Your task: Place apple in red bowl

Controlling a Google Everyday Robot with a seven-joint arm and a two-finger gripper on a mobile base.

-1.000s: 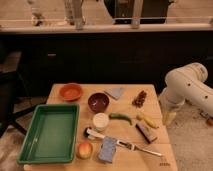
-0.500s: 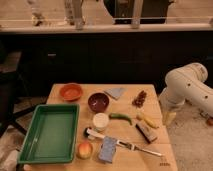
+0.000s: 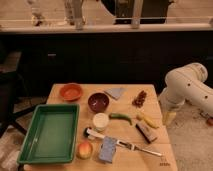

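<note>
The apple, reddish-orange and yellow, sits on the wooden table near its front edge, just right of the green tray. The red bowl, bright orange-red and shallow, stands empty at the table's back left. My white arm is off the table's right side, and the gripper hangs down beside the right edge, far from both the apple and the red bowl. Nothing shows in the gripper.
A green tray fills the left front. A maroon bowl, white cup, green pepper, banana, brown bar, blue sponge, long-handled tool, dark cluster and grey cloth lie about the table.
</note>
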